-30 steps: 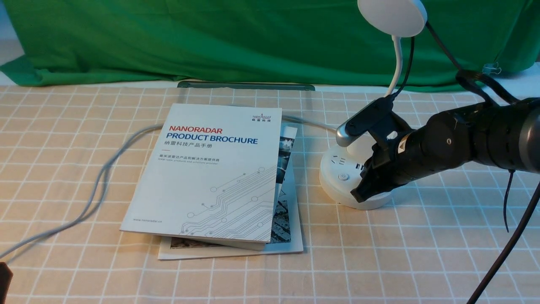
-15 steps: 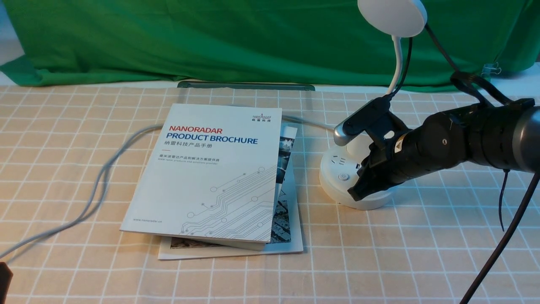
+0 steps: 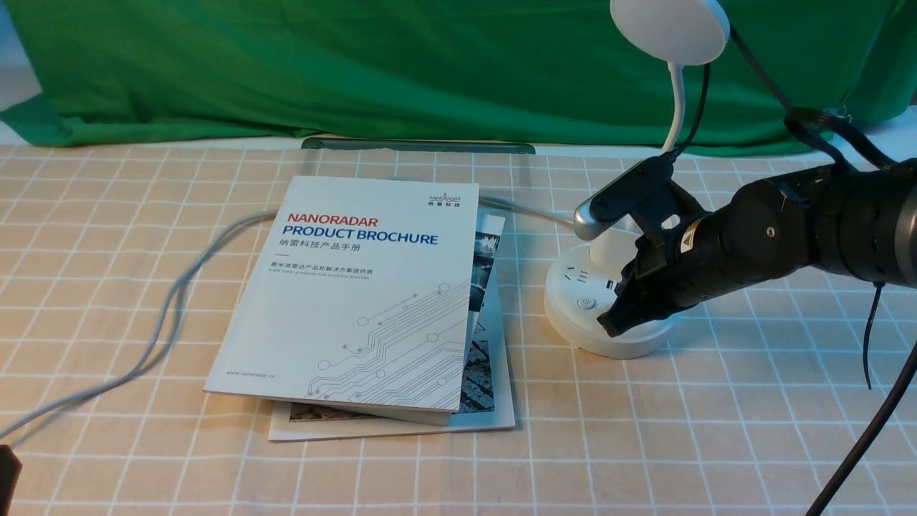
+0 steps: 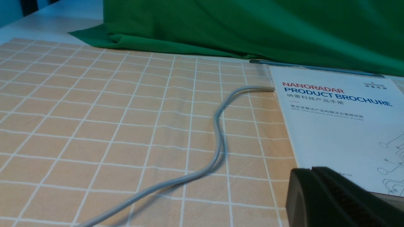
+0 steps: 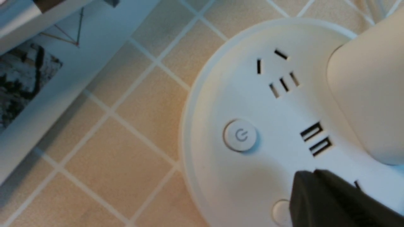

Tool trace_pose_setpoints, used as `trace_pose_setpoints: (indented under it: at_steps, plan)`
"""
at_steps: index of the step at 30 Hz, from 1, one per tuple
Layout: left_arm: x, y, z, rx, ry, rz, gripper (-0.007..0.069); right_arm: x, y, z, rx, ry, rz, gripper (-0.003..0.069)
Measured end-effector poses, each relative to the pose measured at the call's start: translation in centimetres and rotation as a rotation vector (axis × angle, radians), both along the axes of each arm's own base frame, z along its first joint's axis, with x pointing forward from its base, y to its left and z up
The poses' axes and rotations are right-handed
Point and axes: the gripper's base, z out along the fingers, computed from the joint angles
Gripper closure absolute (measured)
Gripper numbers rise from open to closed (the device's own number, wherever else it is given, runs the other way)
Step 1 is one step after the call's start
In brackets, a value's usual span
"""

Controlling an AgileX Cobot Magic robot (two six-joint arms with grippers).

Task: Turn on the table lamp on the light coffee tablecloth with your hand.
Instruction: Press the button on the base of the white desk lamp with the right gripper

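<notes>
- Hovering low over the table lamp, my right gripper points its tip down at the near edge of the round base.
- Its jaws are pressed together, and there is nothing between them.
- In the right wrist view, the right gripper's dark tip sits past the power button, just beside a smaller round button that it half hides. I cannot tell whether I'm touching the base.
- The lamp stands on the light coffee tablecloth, right of the NANORADAR brochure, its neck rising to the disc head in front of the green cloth.
- The disc head looks plain white, and no glow falls on the cloth.
- The brochure lies on top of a second booklet, and a grey cable curves out from beneath the brochures across the cloth.
- My left gripper is far over to the near left, well away from the brochure, jaws together, holding nothing.
</notes>
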Motion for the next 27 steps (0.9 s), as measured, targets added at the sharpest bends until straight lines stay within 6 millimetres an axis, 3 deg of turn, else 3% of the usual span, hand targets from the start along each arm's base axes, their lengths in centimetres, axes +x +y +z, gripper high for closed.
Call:
trace_pose_setpoints:
  at_steps: [27]
  plan:
    - [0.0, 0.0, 0.0, 0.001, 0.000, 0.000, 0.0603, 0.0, 0.0, -1.3, -0.020, 0.051, -0.001, 0.0629]
